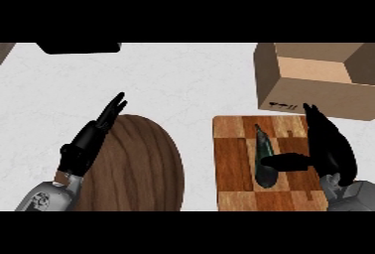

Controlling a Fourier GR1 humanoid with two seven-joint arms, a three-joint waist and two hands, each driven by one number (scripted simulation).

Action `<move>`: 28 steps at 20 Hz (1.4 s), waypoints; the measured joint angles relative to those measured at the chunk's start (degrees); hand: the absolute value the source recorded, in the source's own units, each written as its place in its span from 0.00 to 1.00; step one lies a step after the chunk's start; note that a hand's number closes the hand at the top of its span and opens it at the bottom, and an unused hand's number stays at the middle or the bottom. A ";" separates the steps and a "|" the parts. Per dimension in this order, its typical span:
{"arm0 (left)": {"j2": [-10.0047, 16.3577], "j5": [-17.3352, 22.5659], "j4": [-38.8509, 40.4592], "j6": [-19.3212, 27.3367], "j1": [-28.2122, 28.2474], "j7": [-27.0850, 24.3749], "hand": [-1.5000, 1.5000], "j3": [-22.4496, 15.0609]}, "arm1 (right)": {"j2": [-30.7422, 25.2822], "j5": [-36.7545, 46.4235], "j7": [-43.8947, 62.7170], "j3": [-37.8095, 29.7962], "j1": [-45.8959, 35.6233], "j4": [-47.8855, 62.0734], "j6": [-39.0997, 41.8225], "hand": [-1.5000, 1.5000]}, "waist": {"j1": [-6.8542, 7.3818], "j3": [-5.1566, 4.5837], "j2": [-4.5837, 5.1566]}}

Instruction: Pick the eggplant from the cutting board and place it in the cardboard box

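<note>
One eggplant (265, 163): lies lengthwise on the board (234, 149), lower right, not yet lifted. Right hand (330, 149): just beside it, fingers (319, 121) straight, thumb stretched to its side, nothing grasped. Left hand (84, 146): lower left, resting, fingers released. Step: approach to grasp. Next: clenching round the eggplant, then lifting toward the box (315, 74), upper right.

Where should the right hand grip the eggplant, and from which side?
Probably the thick lower body of the eggplant, across its width, coming from the right, where the right hand stands open. It lies flat along the cutting board, its thin tapered end toward the cardboard box; that end offers little to curl round.
</note>
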 measured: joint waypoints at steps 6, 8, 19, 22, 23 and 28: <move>-1.36 -0.31 0.16 -0.43 -1.65 0.36 0.50 -0.67 | 3.21 -6.21 9.93 -0.14 -3.91 -8.51 8.98 0.00 | 1.41 0.31 0.58; -1.51 -0.27 0.27 -0.82 -1.87 0.47 0.50 -0.76 | 4.74 -7.68 11.25 -0.64 -4.60 -8.98 10.42 0.00 | 1.70 0.35 0.69; -3.05 -1.18 2.59 -1.69 -3.65 -0.14 0.50 -0.37 | 10.91 -8.75 13.25 -5.66 -7.10 -5.35 14.10 0.00 | 2.12 0.57 1.01; -4.25 -1.86 2.48 -1.08 -3.99 0.40 0.50 -0.92 | 12.45 -7.76 13.30 -5.86 -6.87 -3.10 14.82 0.00 | 2.33 0.62 1.04; -4.17 -2.02 2.09 -1.09 -3.87 0.52 0.50 -0.91 | 12.89 -7.72 13.31 -6.23 -6.76 -2.46 15.07 0.00 | 2.44 0.64 1.04; -3.97 -1.93 2.10 -1.82 -3.89 0.72 0.50 -0.09 | 15.87 -5.33 13.46 -5.84 -5.04 0.38 15.01 0.00 | 2.60 0.68 1.12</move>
